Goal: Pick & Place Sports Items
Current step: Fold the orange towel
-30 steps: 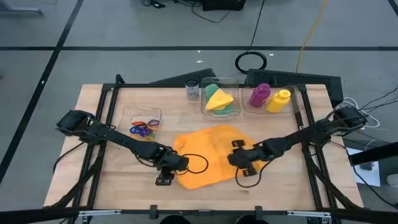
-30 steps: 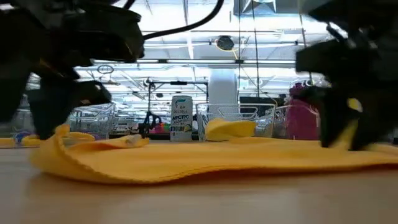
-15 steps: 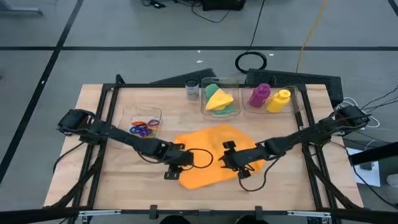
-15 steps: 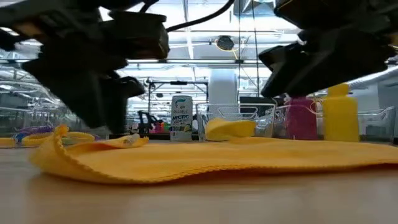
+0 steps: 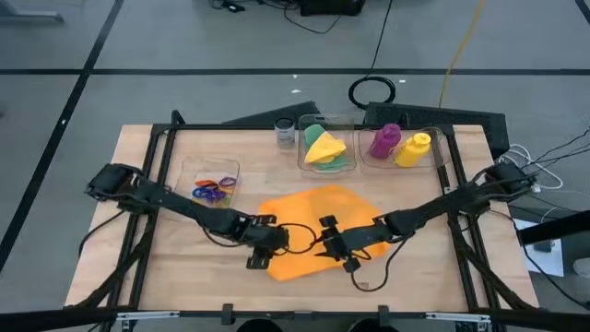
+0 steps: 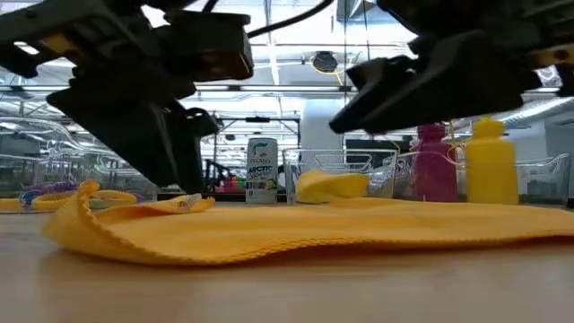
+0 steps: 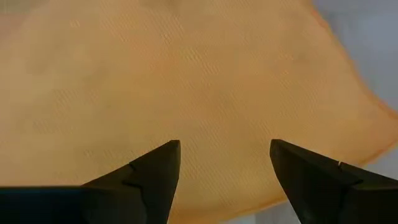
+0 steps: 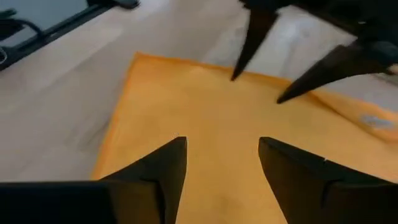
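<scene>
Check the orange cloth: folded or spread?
Spread. The orange cloth lies as one open sheet on the table, rumpled at one edge in the low view. Both grippers hover over it, open.

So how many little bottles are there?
2. The purple bottle and the yellow bottle stand side by side in the clear box at the table's far right. None others show, though one could hide behind them.
</scene>
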Controlling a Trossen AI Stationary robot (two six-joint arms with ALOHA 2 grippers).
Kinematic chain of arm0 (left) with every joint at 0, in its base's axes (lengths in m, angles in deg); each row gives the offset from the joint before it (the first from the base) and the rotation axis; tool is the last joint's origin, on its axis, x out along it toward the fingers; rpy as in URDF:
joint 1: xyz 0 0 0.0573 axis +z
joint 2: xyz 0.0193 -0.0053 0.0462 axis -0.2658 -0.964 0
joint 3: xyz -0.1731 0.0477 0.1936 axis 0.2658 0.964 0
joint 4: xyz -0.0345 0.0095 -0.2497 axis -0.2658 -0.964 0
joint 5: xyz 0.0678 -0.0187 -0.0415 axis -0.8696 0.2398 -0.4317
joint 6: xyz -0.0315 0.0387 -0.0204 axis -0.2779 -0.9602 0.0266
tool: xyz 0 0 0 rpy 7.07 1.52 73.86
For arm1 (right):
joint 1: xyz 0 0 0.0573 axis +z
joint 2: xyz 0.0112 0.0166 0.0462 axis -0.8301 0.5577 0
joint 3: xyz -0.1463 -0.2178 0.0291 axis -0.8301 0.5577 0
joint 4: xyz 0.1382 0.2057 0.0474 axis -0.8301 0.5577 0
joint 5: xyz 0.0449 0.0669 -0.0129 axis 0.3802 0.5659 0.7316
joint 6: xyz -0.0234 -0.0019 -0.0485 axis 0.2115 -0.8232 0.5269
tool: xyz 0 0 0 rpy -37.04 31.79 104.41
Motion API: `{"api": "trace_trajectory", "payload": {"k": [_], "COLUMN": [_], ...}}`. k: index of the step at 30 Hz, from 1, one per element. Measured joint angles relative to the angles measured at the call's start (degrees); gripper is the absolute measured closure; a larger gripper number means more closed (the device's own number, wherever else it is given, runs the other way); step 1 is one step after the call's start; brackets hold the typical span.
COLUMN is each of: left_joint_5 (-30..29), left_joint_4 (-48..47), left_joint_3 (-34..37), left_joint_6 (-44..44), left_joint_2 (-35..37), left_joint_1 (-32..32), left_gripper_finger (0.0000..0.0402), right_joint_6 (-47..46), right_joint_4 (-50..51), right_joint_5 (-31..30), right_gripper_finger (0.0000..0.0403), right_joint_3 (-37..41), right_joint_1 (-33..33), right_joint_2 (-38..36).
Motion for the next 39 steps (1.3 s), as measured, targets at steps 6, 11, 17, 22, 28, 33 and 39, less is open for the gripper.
{"api": "trace_trajectory", "payload": {"k": [6, 11, 17, 22, 28, 33, 39], "left_joint_5": [-5.1, -6.8, -8.7, -8.9, -8.9, -8.9, -9.1], "left_joint_4": [-0.1, 0.1, 0.2, 0.0, 1.4, 3.1, 3.3], "left_joint_3": [0.0, 0.0, 0.0, 0.0, 0.0, 0.0, 0.0], "left_joint_6": [-0.5, 0.3, 1.1, 2.3, 5.2, 5.0, 4.7], "left_joint_2": [-0.5, -2.1, -2.4, -2.4, -2.4, -2.4, -2.4], "left_joint_1": [-2.2, -3.8, -3.8, -3.0, -3.4, -4.8, -4.9], "left_gripper_finger": [0.019, 0.019, 0.019, 0.019, 0.019, 0.019, 0.019], "right_joint_6": [-1.6, -1.3, -0.7, -0.7, -3.0, -3.1, -4.1], "right_joint_4": [-5.3, -8.6, -14.1, -15.8, -13.1, -10.0, -3.3], "right_joint_5": [-0.2, -2.9, -2.9, -1.4, -1.4, -1.4, 0.4], "right_gripper_finger": [0.0248, 0.0248, 0.0248, 0.0248, 0.0248, 0.0248, 0.0248], "right_joint_3": [0.0, 0.0, 0.0, -0.1, -0.1, -0.1, -0.3], "right_joint_1": [-0.3, -0.2, -0.6, -0.6, -0.7, -0.7, -0.2], "right_joint_2": [3.5, 7.2, 11.5, 12.8, 12.8, 12.8, 12.6]}}
